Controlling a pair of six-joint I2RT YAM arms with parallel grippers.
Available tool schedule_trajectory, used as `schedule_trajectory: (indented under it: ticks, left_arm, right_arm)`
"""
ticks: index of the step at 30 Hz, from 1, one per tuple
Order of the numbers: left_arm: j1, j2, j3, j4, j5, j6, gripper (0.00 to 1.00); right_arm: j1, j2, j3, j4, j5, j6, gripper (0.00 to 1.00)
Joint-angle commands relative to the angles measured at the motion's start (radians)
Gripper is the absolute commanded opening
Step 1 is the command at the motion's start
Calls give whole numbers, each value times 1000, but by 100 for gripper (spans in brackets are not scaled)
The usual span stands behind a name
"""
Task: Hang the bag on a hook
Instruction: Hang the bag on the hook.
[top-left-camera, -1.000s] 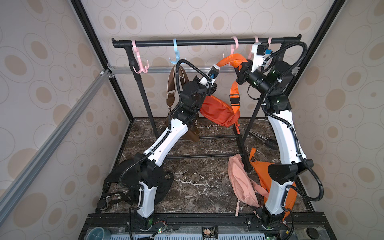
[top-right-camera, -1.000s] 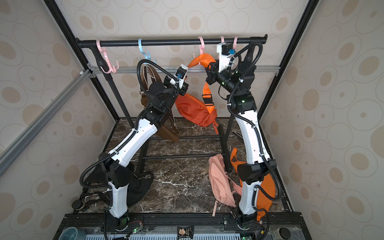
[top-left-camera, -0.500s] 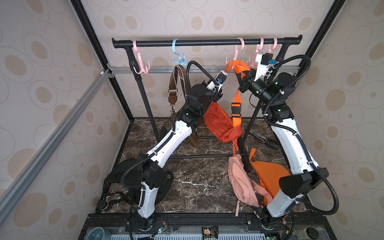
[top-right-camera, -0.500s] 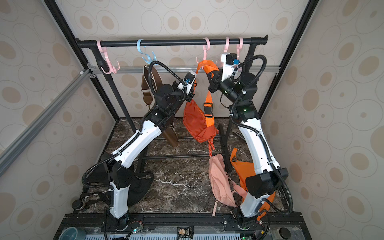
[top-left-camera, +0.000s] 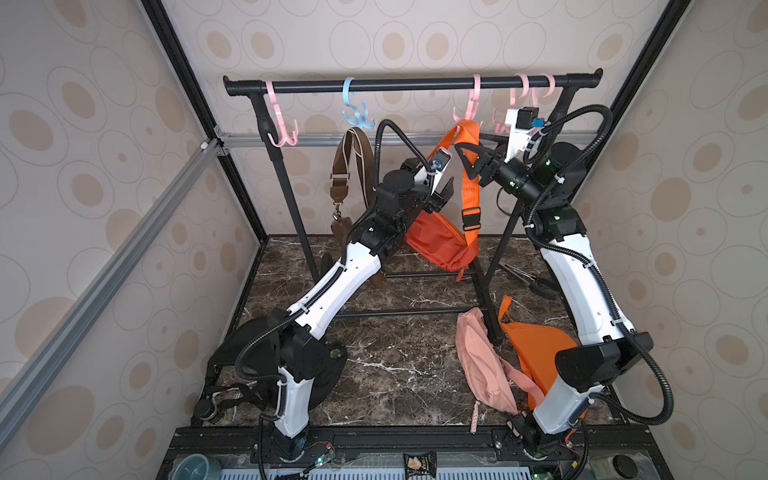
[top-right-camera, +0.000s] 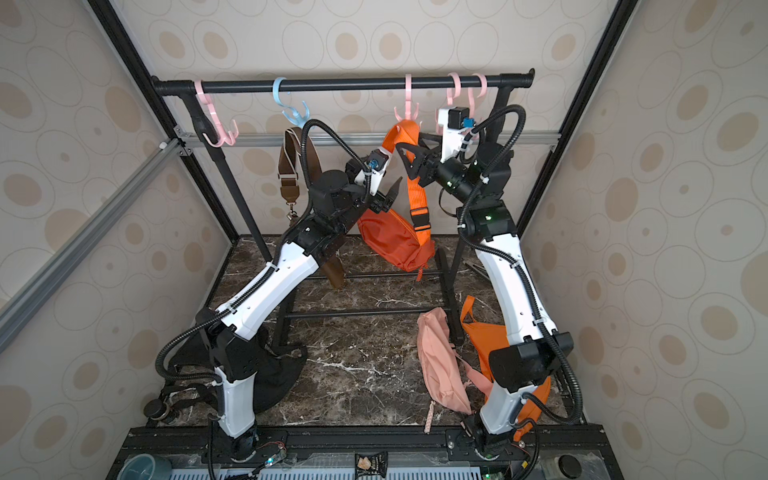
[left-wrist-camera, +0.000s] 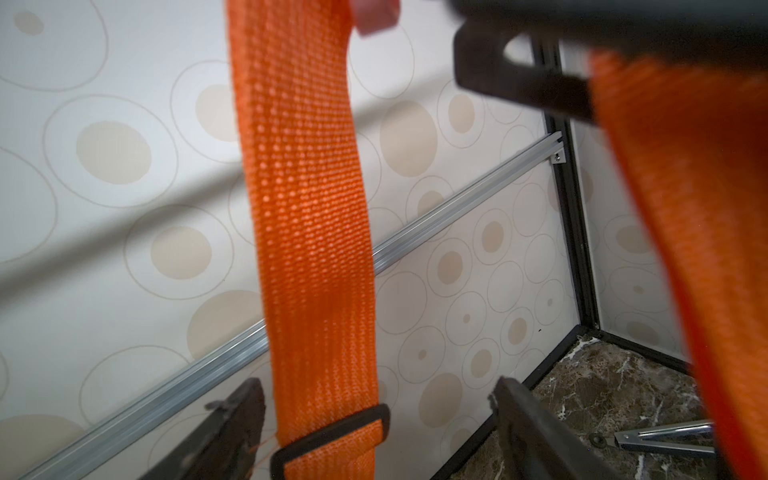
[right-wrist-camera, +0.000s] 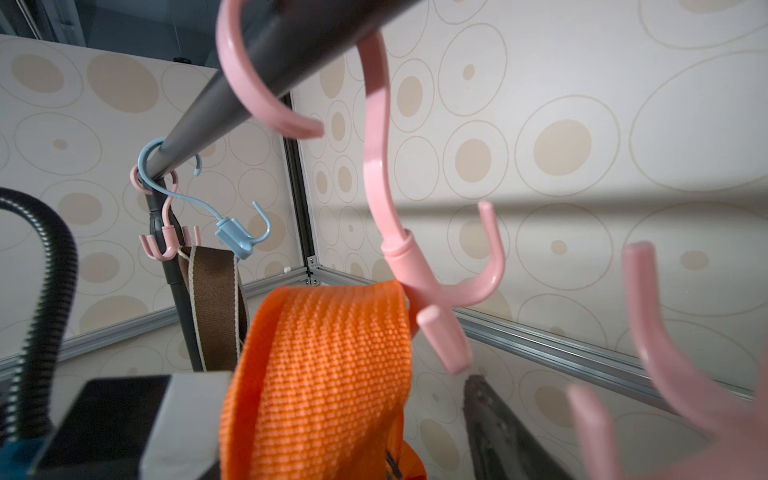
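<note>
Hanging from a pink hook (top-left-camera: 471, 109) on the black rail (top-left-camera: 415, 85): the bag (top-left-camera: 436, 245), a bulging rust-orange pouch of smooth cloth, clear of the floor (top-left-camera: 395, 357). Looped over one prong by the strap (right-wrist-camera: 324, 353) — coarse orange webbing, flat and wide, with a black plastic buckle (top-left-camera: 471, 218) partway down. Glossy moulded plastic for the hook, a round stem ending in upturned blunt prongs. Left gripper (left-wrist-camera: 376, 390) spread wide, dark scuffed fingers (left-wrist-camera: 232, 428) either side of the strap, which hangs between them unpinched. Right gripper (top-left-camera: 463, 162) just under the hook, jaws parted in a V about the strap's upper end, clamping nothing that can be made out. Beside, on a blue hook (top-left-camera: 357, 113), a brown band (top-left-camera: 353, 166) with pale edges and a metal clip. Down on the dark, white-veined marble floor — a slack pink bag (top-left-camera: 482, 365) and an orange bag (top-left-camera: 536, 353), side by side near the right arm's base. Behind, cream wallpaper printed with ovals
</note>
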Motion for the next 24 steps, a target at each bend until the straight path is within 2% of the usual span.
schedule_trajectory:
  ticks: [1,6,8,11,15,18,23,24]
  left_arm:
    - [-19,-104,-43,13,30,-28,96]
    - [-30,-223,-219,83,60,-76,100]
    - [-37,-252,-257,84,59,-86,100]
    - [-46,-287,-304,84,49,-99,100]
    - [-50,-346,-353,114,-35,-81,100]
    - [-48,-378,-333,118,-108,-31,99]
    - [-30,-362,-149,11,-172,27,75]
    - [-19,-352,-118,-1,-178,29,74]
  right_arm:
    - [15,-78,-32,8,34,-11,70]
    - [20,-132,-83,-9,92,-19,76]
    - [22,-155,-116,2,104,-11,80]
    - [22,-180,-133,-8,116,-15,82]
    - [50,-212,-152,-30,114,-24,81]
    - [58,-263,-194,-17,111,-35,82]
    - [79,-301,-181,-62,72,-50,82]
    - [86,-302,-174,-74,63,-58,82]
